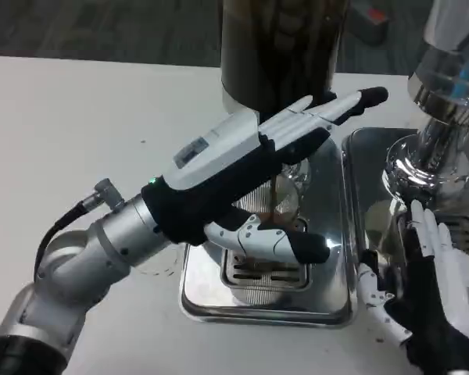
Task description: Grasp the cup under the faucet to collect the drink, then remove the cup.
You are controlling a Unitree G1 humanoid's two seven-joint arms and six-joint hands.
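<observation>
A clear cup (291,194) stands over the grate of the steel drip tray (332,301), below the dark drink dispenser (280,47). A thin brown stream (274,190) falls into it, and brown liquid shows at the bottom. My left hand (238,160) is open in front of the cup, not gripping it: its fingers (328,112) and thumb (285,244) are spread apart. The hand hides much of the cup and the faucet. My right hand (445,301) is moving at the lower right with fingers apart and nothing in it.
A second, chrome dispenser (442,101) with its own steel tray (367,168) stands to the right, just above my right hand. White table (78,133) lies to the left of the drip tray.
</observation>
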